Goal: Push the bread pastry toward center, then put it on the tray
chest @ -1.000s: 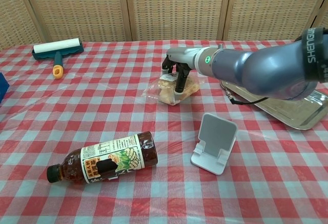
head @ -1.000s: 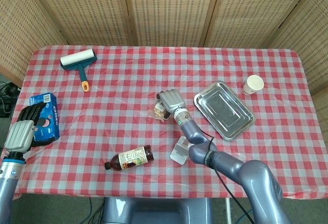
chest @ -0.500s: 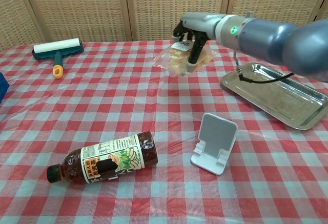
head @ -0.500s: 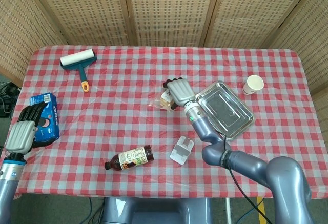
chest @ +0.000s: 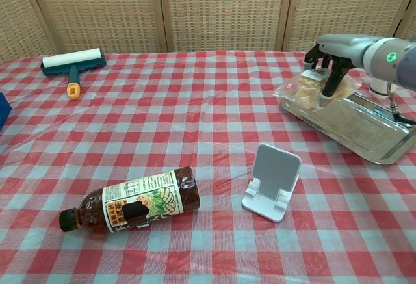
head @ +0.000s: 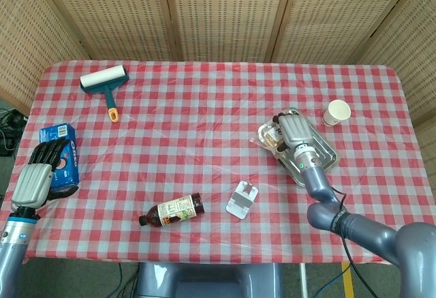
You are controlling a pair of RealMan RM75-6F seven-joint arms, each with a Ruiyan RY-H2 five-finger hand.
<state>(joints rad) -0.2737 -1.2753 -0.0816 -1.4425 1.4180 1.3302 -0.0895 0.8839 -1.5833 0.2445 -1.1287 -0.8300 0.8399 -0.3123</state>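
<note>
At the far left edge of the head view the left hand (head: 41, 175) hangs beside the blue cookie box (head: 61, 153), its dark fingers open and extended over the box; it looks parked out of the way, since the work is on the other side, though whether it brushes the box I cannot tell. Toward the upper left lies a lint roller (head: 105, 83) with its orange-tipped handle pointing down the frame, untouched. Lower and nearer the middle a brown drink bottle (chest: 130, 206) lies on its side, and just right of it a white phone stand (chest: 273, 181) sits upright on the checked tablecloth (head: 191, 121), both well apart from the action. At the right, the right hand (chest: 331, 63) grips the bagged bread pastry (chest: 311, 88) from above, fingers wrapped down around the clear wrapper, holding it low over the left end of the metal tray (chest: 364, 131); part of the bag seems to overhang the tray's near corner. The grip from the top makes sense to me, leaving the underside free to settle onto the tray. I would judge it not yet released. A paper cup (head: 336, 112) stands beyond the tray, upper right.
</note>
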